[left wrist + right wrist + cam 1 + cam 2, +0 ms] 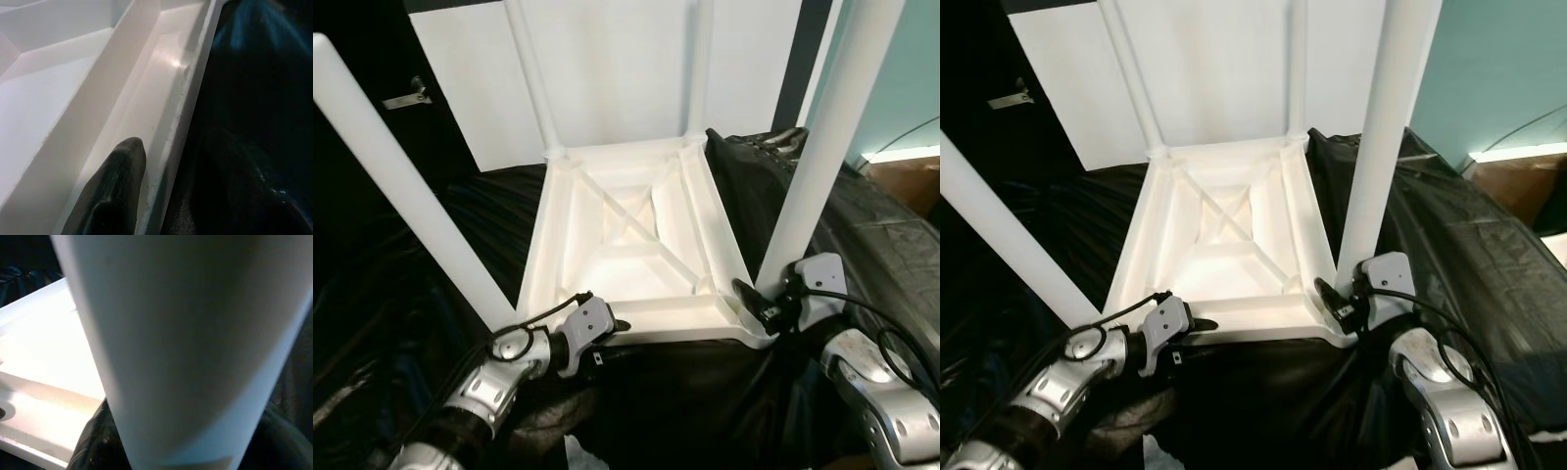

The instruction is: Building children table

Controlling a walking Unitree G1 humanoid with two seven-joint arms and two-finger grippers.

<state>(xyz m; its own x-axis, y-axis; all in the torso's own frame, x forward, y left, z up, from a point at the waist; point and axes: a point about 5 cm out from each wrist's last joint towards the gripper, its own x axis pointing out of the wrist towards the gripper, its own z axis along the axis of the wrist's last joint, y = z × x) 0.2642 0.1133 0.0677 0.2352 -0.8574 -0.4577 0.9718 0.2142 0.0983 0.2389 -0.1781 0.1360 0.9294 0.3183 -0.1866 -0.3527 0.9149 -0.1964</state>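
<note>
behind the near table leg (pixel 822 137), right claw (pixel 751 299) fingertips hidden

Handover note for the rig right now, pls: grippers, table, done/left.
Left gripper: at the near rim of the upturned table top, one finger in the channel inside the rim; can't tell if it's clamped.
Right gripper: at the base of the near right leg, fingers around it, by the corner.
Table: upside down on black sheeting, all four legs standing in their corners.
Done: legs fitted, as far as visible.
Left: likely check the near right leg is seated, then flip the table upright.
</note>
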